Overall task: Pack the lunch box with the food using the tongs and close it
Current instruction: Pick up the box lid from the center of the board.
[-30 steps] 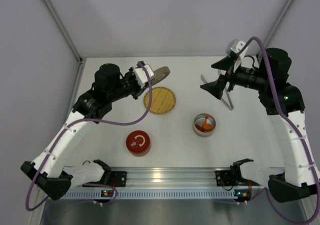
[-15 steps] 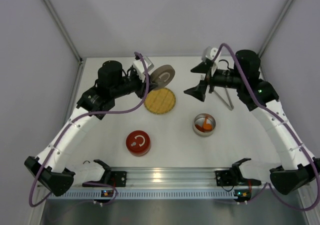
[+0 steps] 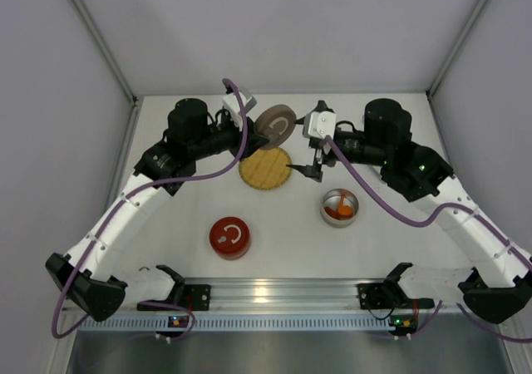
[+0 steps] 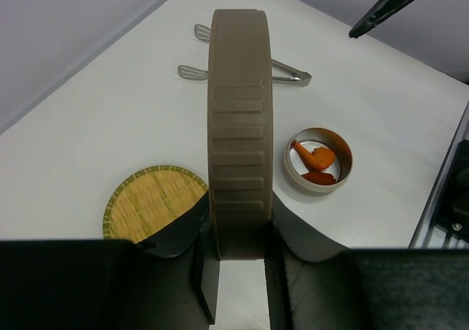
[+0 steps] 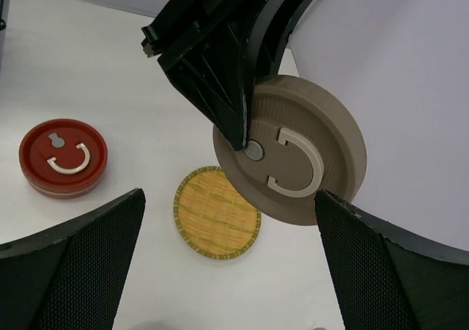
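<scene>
A round taupe lid (image 4: 238, 132) stands on edge in my left gripper (image 4: 238, 235), which is shut on its rim and holds it above the yellow woven plate (image 3: 265, 168). In the top view the lid (image 3: 274, 125) faces my right gripper (image 3: 306, 170), which is open and empty just to its right. The right wrist view shows the lid's (image 5: 293, 154) handle side ahead of the right gripper (image 5: 229, 220). The open lunch box tin (image 3: 339, 220) holds orange food (image 4: 315, 158). The tongs (image 4: 286, 72) lie at the far side, hidden by the right arm in the top view.
A red round tin with a pale handle (image 3: 230, 237) sits near the front left of centre. The yellow plate (image 5: 217, 211) lies flat below the lid. Grey walls enclose the white table on three sides, and a metal rail runs along the front.
The right arm has swung left from above the tongs to beside the lid. The left gripper has carried the lid a little to the right.
</scene>
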Motion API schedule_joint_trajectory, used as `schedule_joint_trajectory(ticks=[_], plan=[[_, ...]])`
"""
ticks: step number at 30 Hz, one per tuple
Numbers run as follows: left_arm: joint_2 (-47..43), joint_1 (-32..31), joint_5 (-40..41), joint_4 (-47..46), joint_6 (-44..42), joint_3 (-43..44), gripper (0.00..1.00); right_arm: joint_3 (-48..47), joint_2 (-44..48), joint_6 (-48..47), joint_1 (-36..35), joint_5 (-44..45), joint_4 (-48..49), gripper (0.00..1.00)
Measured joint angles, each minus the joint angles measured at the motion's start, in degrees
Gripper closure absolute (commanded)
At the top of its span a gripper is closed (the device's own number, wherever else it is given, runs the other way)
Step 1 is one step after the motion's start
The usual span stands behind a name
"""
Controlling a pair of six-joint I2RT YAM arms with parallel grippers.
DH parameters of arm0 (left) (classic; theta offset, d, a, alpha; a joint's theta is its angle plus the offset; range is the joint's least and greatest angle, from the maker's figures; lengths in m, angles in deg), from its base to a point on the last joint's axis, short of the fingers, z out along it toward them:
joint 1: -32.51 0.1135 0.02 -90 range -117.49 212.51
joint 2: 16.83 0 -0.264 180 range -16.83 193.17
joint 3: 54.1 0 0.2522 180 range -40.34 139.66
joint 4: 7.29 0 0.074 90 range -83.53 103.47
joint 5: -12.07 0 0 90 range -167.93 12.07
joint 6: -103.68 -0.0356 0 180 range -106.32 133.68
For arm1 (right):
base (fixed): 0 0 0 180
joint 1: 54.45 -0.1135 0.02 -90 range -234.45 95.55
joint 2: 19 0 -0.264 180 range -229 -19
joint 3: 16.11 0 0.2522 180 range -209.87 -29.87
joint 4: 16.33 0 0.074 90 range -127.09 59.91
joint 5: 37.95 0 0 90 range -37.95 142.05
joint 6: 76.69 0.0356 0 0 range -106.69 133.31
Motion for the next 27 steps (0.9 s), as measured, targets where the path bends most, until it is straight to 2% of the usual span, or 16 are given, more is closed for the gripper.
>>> schedule_joint_trajectory(ticks=[10, 27], plan=[[-0.1, 0.0, -2.3, -0.7, 1.1, 0.0, 1.00, 1.5, -2.8, 3.2, -0.3, 5.7, 1.7, 0.02], [-1.1, 0.0, -4.2, -2.1, 1.3, -0.5, 1.00, 1.9, -3.4, 6.4, -0.4, 7.3, 5.0, 0.01]])
